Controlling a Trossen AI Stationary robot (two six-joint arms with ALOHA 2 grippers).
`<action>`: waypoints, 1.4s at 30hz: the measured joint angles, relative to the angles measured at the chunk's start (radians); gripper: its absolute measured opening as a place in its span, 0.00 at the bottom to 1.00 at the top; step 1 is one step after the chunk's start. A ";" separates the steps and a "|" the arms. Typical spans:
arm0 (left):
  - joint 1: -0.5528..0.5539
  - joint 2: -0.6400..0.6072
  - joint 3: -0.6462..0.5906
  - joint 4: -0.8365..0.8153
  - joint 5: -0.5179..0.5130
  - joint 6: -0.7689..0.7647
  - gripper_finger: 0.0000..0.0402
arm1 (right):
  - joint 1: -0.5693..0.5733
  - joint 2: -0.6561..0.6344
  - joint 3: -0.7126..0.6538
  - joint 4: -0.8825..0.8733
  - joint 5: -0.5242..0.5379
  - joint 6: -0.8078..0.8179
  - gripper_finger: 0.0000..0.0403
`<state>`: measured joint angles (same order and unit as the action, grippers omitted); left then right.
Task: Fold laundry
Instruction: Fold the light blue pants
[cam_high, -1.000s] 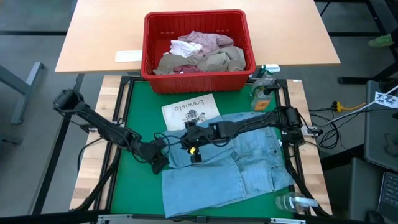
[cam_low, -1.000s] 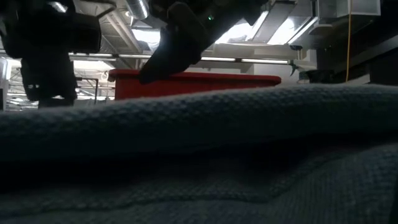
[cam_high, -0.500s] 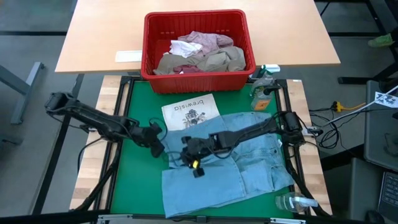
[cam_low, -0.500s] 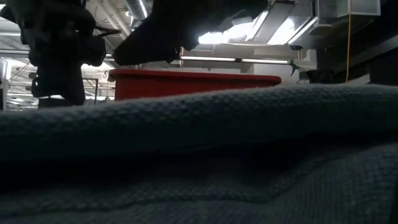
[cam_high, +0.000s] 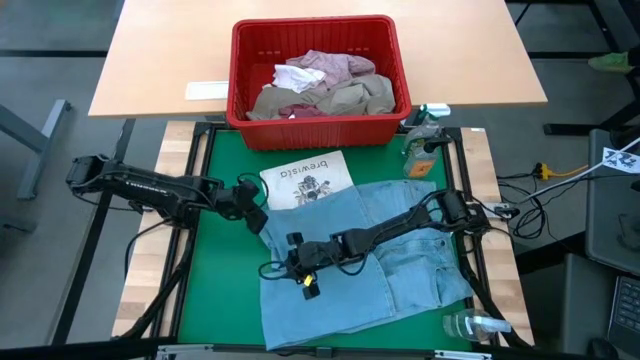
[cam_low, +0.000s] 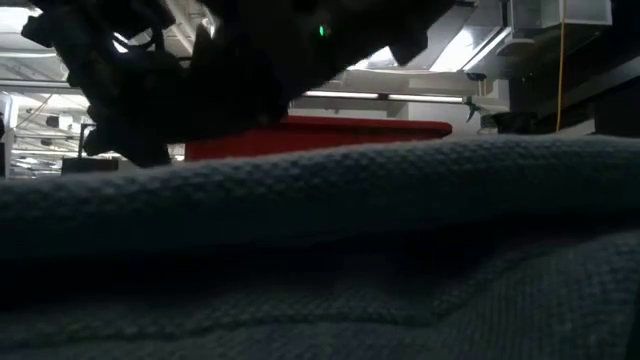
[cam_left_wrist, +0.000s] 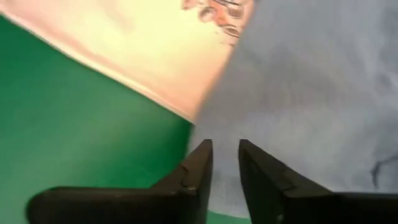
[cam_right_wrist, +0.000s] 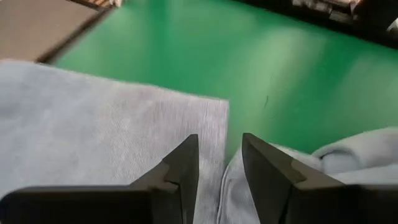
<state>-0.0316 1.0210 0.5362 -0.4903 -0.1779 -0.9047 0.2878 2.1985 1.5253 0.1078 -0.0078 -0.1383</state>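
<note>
Denim jeans (cam_high: 385, 255) are spread across the green mat (cam_high: 220, 290), and every place below is given relative to them. Within the last second the left gripper (cam_high: 252, 203) has been drawn off their near-left edge and carried outward and toward the basket; it is now held at their far-left corner, just beside the printed paper sheet (cam_high: 305, 178). In the left wrist view its fingers (cam_left_wrist: 198, 163) are seen slightly apart, with pale denim beyond them and nothing caught between, so no cloth is held by that arm. The right gripper (cam_high: 300, 262) has meanwhile been moved over the left part of the jeans toward the near edge, where a folded flap of denim is now overlapped. In the right wrist view its fingers (cam_right_wrist: 186, 163) are parted by a narrow gap above the cloth edge; no fabric is pinched there. The low view is filled by dark cloth and adds little.

It is judged that one fold has been laid and released on the left side, and that smoothing or a fresh grasp is being set up. Folding appears only partly done: the jeans are not yet compact, and further garments, tan and pink-mauve among them, are left heaped in the red basket (cam_high: 318, 128), well beyond the far edge of the jeans.
</note>
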 joint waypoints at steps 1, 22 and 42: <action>0.009 0.000 0.000 0.001 -0.001 0.000 0.23 | 0.000 0.008 0.000 0.002 0.000 0.001 0.30; 0.041 0.000 0.000 0.011 0.009 -0.002 0.49 | -0.007 0.064 -0.001 0.021 0.112 0.003 0.30; 0.041 0.000 0.000 -0.121 0.087 -0.054 0.49 | -0.007 0.064 -0.001 0.002 0.095 0.003 0.01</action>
<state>0.0090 1.0210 0.5362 -0.6112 -0.0906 -0.9587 0.2806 2.2627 1.5246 0.1101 0.0875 -0.1354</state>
